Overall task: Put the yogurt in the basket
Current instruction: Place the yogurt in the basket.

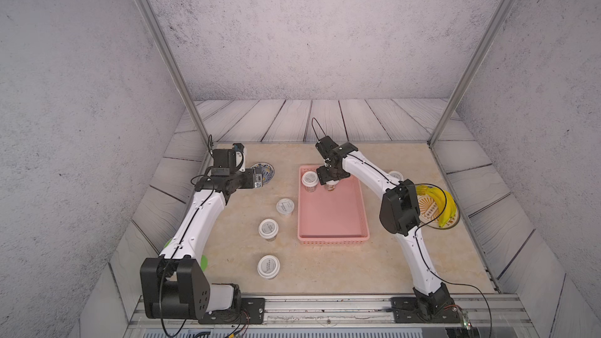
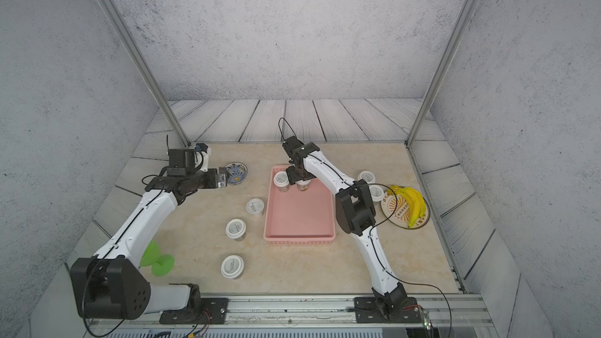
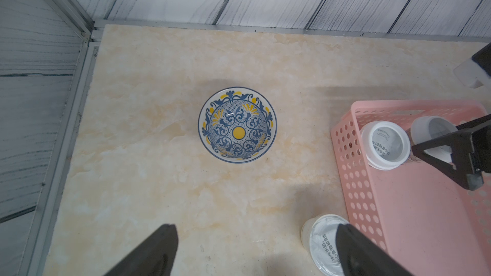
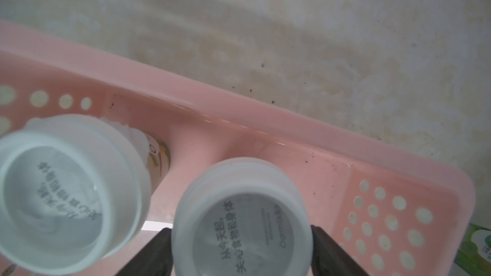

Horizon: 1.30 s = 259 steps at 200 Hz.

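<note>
The pink basket (image 1: 333,238) lies in the middle of the table. One yogurt cup (image 1: 309,178) stands in its far left corner. Beside it, my right gripper (image 4: 240,232) is shut on a second white-lidded yogurt cup (image 4: 241,216), which sits low inside the basket by the far wall. Three more cups (image 1: 285,206) (image 1: 268,228) (image 1: 268,266) stand on the table left of the basket. Two others (image 2: 366,177) (image 2: 376,192) stand right of it, behind my right arm. My left gripper (image 3: 256,228) hovers open and empty near the bowl.
A blue-patterned bowl (image 3: 237,126) sits at the far left of the table. A round plate with bananas (image 1: 439,209) lies at the right edge. A green stemmed cup (image 2: 157,258) stands under my left arm. Metal frame posts mark the back corners.
</note>
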Motion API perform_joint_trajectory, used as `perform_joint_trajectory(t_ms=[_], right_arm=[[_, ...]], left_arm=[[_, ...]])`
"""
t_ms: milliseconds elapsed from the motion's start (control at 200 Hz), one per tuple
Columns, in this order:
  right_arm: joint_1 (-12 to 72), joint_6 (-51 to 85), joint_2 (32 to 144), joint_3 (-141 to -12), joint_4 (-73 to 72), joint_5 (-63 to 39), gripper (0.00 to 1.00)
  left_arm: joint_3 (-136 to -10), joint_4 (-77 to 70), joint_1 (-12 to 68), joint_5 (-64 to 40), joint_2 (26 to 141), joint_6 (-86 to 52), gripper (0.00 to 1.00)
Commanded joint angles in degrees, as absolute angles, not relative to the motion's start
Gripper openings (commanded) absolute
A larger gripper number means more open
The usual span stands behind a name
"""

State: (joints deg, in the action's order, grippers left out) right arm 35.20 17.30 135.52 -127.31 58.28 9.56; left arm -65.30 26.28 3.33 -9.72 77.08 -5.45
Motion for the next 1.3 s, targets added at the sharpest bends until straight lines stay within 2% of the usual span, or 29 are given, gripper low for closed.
perform_joint_trajectory(t_ms=[0, 360, 746, 1291], right_arm=[[35.94, 17.3, 135.5, -125.63, 58.34, 10.5, 0.82], [36.56, 17.14, 134.78, -125.01, 58.97, 11.59, 0.84], [36.57, 17.03, 130.15, -123.97, 60.15, 13.5, 0.98], [36.61, 17.31, 116.03, -110.27, 56.63, 15.23, 0.98]], left_arm=[[-64.6, 25.14, 2.79, -10.15, 76.93, -5.75, 0.98], [-64.95, 25.37, 2.79, -10.52, 77.18, -6.03, 0.98], [-64.84, 25.47, 2.74, -12.07, 77.48, -5.06, 0.99], [-64.86, 29.31, 2.81, -21.03, 76.66, 5.1, 0.99]])
